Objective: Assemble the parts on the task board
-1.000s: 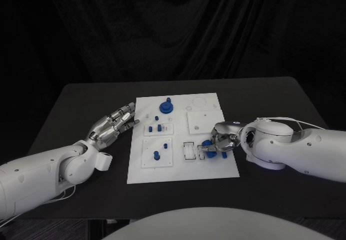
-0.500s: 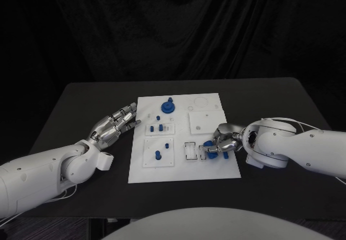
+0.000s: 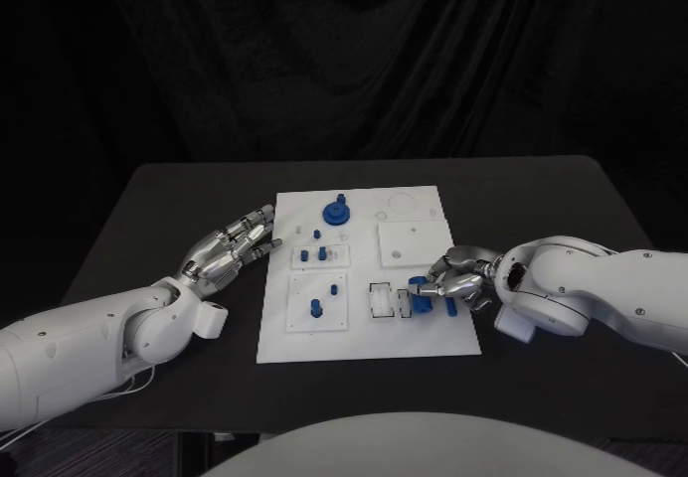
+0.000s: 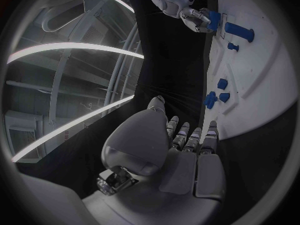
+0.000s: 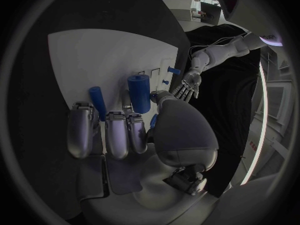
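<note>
while the right hand (image 3: 456,278) lies curled at the task board's (image 3: 366,338) four o'clock edge, its fingers (image 5: 117,133) are closed round a blue cylindrical part (image 5: 139,93), which stands up between thumb and fingers in the right wrist view; a slimmer blue peg (image 5: 97,102) rises just beside it, against the outer fingers, and whether that one is held too i cannot tell. from the head camera the held blue piece (image 3: 426,295) sits just right of a small clear-walled slot (image 3: 379,300) in the white plate. the left hand (image 3: 230,250) holds nothing, its fingers straight and spread, hovering at the board's nine o'clock edge with the tips pointing toward one o'clock. on the board, a round blue knob (image 3: 334,213) stands near twelve o'clock, two short blue pegs (image 3: 314,255) sit in a small oblong block left of centre, and two more blue pieces (image 3: 320,302) rest on the block at seven o'clock. the black table (image 3: 574,199) surrounds the plate
</note>
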You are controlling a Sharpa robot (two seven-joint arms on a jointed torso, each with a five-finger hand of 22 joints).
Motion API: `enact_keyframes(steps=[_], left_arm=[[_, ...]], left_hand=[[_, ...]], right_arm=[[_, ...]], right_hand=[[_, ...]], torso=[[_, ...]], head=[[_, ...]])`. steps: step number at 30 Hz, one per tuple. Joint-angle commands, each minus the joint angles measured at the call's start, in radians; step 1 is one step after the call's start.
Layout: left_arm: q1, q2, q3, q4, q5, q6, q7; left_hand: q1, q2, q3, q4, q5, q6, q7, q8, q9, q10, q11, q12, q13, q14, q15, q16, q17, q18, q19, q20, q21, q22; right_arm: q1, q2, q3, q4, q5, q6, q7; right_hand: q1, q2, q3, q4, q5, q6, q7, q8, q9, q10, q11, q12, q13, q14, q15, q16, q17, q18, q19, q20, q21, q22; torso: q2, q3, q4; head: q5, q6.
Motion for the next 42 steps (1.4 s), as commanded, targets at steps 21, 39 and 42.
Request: enact_keyframes(steps=[21, 39, 42], left_arm=[[-0.001, 0.004, 0.001, -0.001, 0.000, 0.006, 0.042], [-0.003, 0.007, 0.001, -0.005, 0.000, 0.010, 0.040], [-0.003, 0.008, 0.001, -0.005, 0.000, 0.011, 0.039]], left_hand=[[0.013, 0.000, -0.001, -0.008, 0.004, -0.002, 0.011, 0.001, 0.000, -0.004, 0.007, -0.007, -0.001, -0.002, 0.000, -0.002, -0.002, 0.017, 0.000, 0.006, -0.001, -0.002], [0.014, 0.001, 0.000, -0.009, 0.005, -0.005, 0.012, 0.000, 0.000, -0.005, 0.005, -0.009, -0.001, -0.001, 0.001, -0.002, -0.001, 0.017, 0.000, 0.005, -0.001, -0.002], [0.014, 0.001, 0.000, -0.009, 0.005, -0.005, 0.012, 0.000, 0.000, -0.005, 0.005, -0.009, -0.001, -0.001, 0.001, -0.002, -0.001, 0.017, 0.000, 0.005, -0.001, -0.002]], right_arm=[[0.024, 0.055, 0.001, -0.020, 0.155, 0.017, 0.035], [0.010, 0.101, 0.001, -0.056, 0.155, 0.076, -0.017], [0.010, 0.105, 0.001, -0.061, 0.155, 0.078, -0.021]], right_hand=[[-0.043, -0.010, 0.217, -0.206, -0.101, -0.055, 0.002, 0.034, 0.015, 0.108, 0.010, 0.003, 0.263, 0.068, 0.010, -0.013, 0.058, 0.016, 0.005, 0.012, -0.052, 0.180], [-0.067, -0.009, 0.203, -0.192, -0.242, -0.101, 0.018, 0.024, -0.010, 0.108, 0.026, 0.003, 0.263, 0.061, 0.023, -0.023, 0.038, 0.025, -0.013, 0.023, -0.097, 0.166], [-0.072, -0.008, 0.197, -0.185, -0.274, -0.105, 0.020, 0.023, -0.016, 0.108, 0.028, 0.003, 0.263, 0.061, 0.026, -0.024, 0.036, 0.026, -0.015, 0.026, -0.101, 0.165]], torso=[[0.000, 0.0006, 0.0023], [0.002, 0.0002, 0.0002], [0.002, 0.0008, -0.0002]], head=[[0.011, 0.000], [0.022, 0.000], [0.024, 0.000]])
